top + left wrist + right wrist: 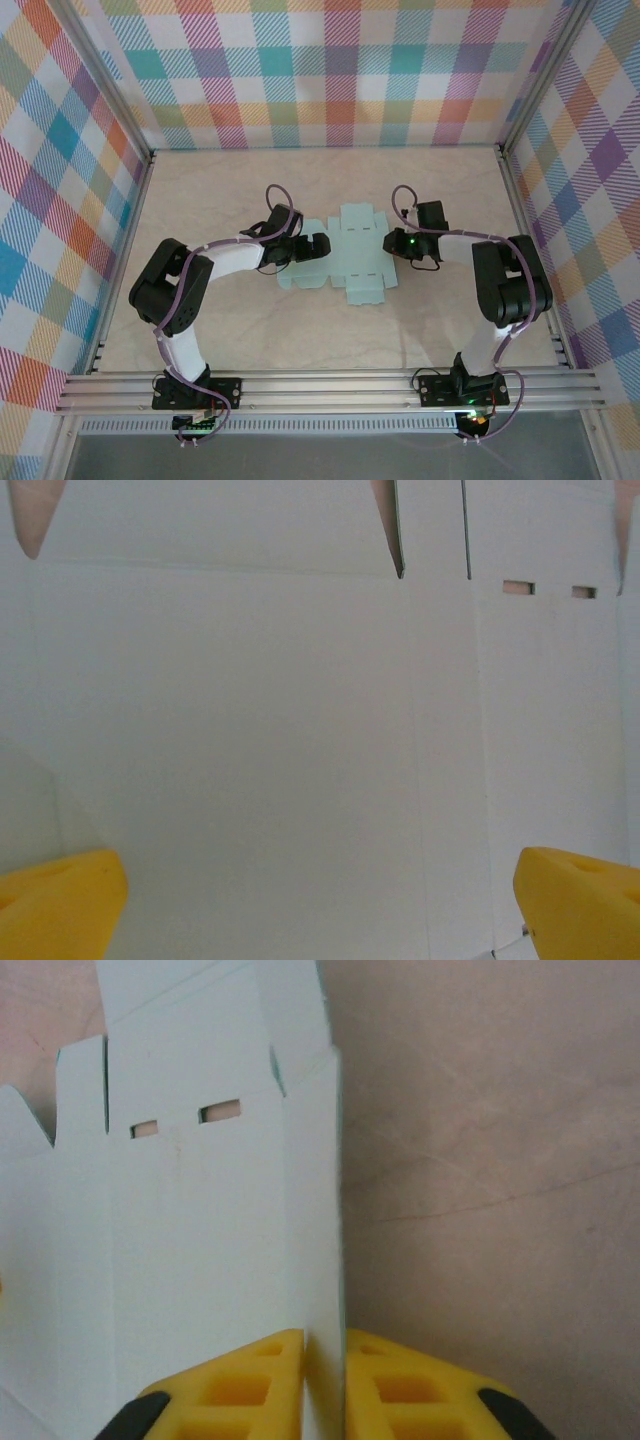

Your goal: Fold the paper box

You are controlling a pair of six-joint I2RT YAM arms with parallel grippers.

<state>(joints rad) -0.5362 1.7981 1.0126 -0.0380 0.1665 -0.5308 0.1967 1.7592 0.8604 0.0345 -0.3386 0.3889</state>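
Observation:
The paper box (350, 258) is a pale mint die-cut sheet lying flat in the middle of the table between the two arms. My left gripper (318, 247) rests over the sheet's left part, open wide; its yellow fingertips (60, 900) stand far apart above the plain card (250, 740). My right gripper (393, 243) is at the sheet's right edge. In the right wrist view its yellow fingers (240, 1385) are closing on a raised right-hand flap of the paper box (315, 1210), which stands on edge between them. Two small slots (185, 1120) show in the panel beyond.
The beige tabletop (300, 190) is walled by checked panels at the back and sides. An aluminium rail (330, 385) with both arm bases runs along the near edge. Bare table (480, 1160) lies to the right of the raised flap.

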